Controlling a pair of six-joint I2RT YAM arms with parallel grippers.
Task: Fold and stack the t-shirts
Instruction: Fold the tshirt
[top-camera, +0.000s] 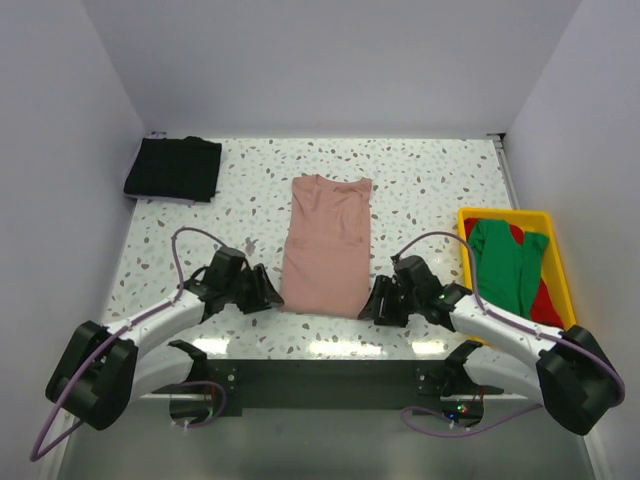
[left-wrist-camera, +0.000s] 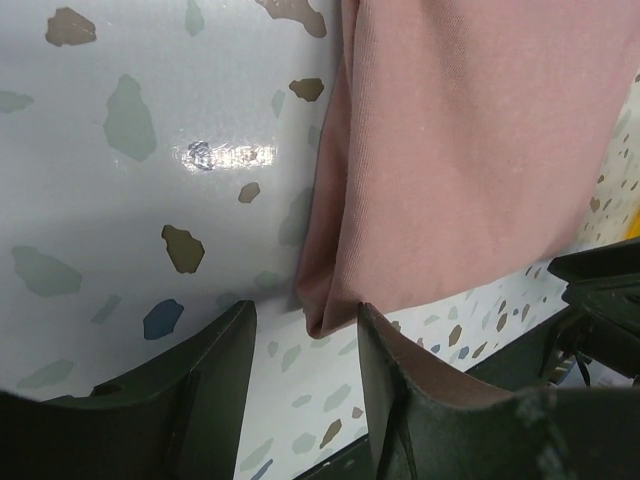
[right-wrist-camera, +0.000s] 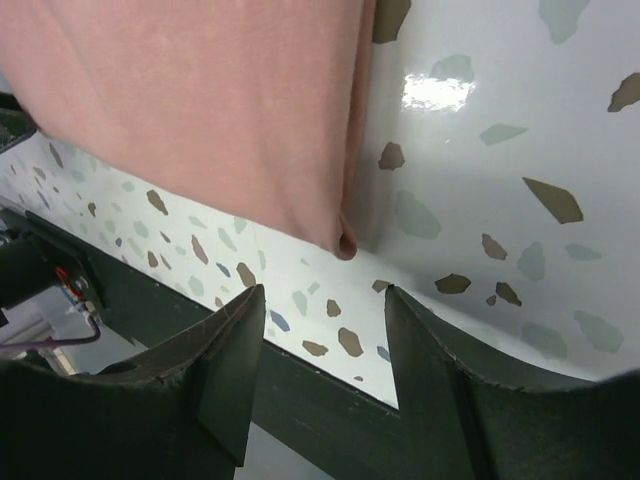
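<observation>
Left gripper (left-wrist-camera: 303, 335) stands with its two fingers apart, clamped on nothing. The near left corner of the dusty-pink cloth t-shirt (top-camera: 326, 245) lies just ahead of the gap. Right gripper (right-wrist-camera: 322, 295) is likewise spread and empty, at the near right corner of that shirt.

We count two grippers, four t-shirts and one bin.

- The pink shirt lies flat, folded into a long strip.
- One plain black cloth t-shirt (top-camera: 173, 168), folded, lies beyond the pink shirt and well to its left.
- One rectangular yellow plastic bin (top-camera: 505, 213) sits to the right of the pink shirt, well apart. It holds one green t-shirt (top-camera: 505, 262) lying over one red t-shirt (top-camera: 547, 298).

We note a glossy white speckled tabletop (top-camera: 420, 180) and plain pale walls (top-camera: 330, 60) on three sides.
</observation>
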